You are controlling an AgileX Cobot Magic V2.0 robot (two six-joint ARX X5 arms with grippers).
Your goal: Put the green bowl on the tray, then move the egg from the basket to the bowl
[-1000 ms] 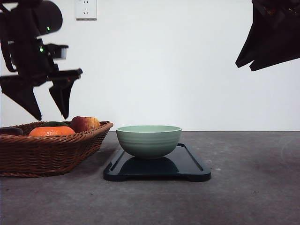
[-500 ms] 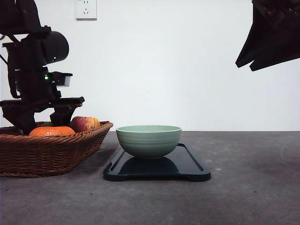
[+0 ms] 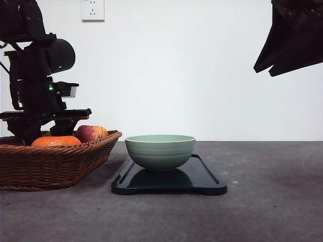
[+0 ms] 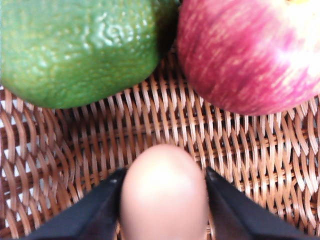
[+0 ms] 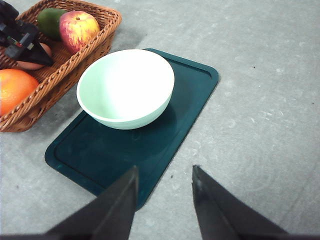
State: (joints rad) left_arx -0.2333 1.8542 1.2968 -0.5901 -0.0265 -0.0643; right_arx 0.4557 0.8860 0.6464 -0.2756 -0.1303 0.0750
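Observation:
The green bowl (image 3: 160, 151) (image 5: 125, 87) stands upright on the black tray (image 3: 202, 179) (image 5: 165, 135), at the end nearest the basket (image 3: 50, 166) (image 5: 95, 50). My left gripper (image 3: 43, 132) (image 5: 30, 52) (image 4: 165, 172) is lowered into the basket, its fingertips hidden behind the fruit in the front view. Seen from the left wrist, the reddish-brown egg (image 4: 164, 200) (image 5: 31, 65) lies on the wicker between the two fingers, which press against its sides. My right gripper (image 3: 263, 70) (image 5: 165, 170) hangs high at the right, open and holding nothing, over bare table beyond the tray's right side.
In the basket lie a red-yellow apple (image 3: 91, 133) (image 5: 78, 30) (image 4: 250, 55), an orange (image 3: 55, 141) (image 5: 15, 90) and a bumpy green fruit (image 4: 75, 50) (image 5: 50, 20), the apple and green fruit just beyond the egg. Bare grey table (image 3: 272, 191) stretches right of the tray.
My left arm has come down from above the basket until its fingers are inside it. The bowl, the tray and the right arm have not moved.

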